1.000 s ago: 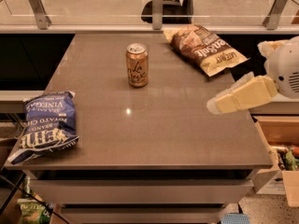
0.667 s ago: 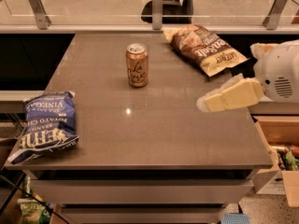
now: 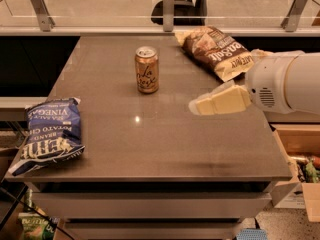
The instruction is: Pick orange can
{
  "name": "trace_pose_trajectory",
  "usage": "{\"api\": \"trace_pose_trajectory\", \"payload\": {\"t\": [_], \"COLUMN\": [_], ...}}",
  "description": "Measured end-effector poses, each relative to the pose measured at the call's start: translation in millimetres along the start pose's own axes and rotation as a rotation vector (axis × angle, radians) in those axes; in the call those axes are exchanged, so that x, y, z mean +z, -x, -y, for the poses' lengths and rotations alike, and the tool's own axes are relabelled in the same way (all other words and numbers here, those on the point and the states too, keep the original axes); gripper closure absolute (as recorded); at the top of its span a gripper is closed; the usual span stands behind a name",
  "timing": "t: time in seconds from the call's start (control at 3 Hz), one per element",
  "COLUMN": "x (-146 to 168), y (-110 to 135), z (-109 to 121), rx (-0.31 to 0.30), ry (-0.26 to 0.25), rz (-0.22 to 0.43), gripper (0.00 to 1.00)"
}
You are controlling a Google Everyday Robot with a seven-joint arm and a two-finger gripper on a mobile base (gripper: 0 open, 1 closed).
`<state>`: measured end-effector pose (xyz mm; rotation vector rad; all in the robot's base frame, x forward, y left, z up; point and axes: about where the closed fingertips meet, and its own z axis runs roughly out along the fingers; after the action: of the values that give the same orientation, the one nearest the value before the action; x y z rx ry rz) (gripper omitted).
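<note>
— Blue crinkled vinegar-chip bag [image 3: 50,134] overhangs the left edge of the grey-brown tabletop [image 3: 150,149]. Where's your target?

— Upright, back centre: the slim orange-copper drink can [image 3: 147,70], clear of both bags, so a sideways approach looks open. The brown crumpled chip bag [image 3: 215,51] lies back right. My cream gripper [image 3: 196,106] hovers right of the can, pointing towards it, well apart; it is open.

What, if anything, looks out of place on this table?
The blue chip bag, hanging over the left front edge of the table, and the brown one, over the right edge. The orange can stands upright; the gripper hovers to its right, apart.
</note>
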<state>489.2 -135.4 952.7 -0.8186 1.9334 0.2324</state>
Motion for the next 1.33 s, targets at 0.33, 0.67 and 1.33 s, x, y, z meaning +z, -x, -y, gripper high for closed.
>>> {"api": "trace_pose_trajectory", "payload": {"t": [0.33,0.67,1.33], "x": [22.5,45.3,82.2], "y": [4.8,11.4,30.3], "z": [-4.3,-9.8,-22.5], "rx": [0.014,0.038,0.090], "ry": [0.006,0.030,0.078], "rz": [0.034,0.083,0.200], "gripper": [0.00,0.00,0.00]}}
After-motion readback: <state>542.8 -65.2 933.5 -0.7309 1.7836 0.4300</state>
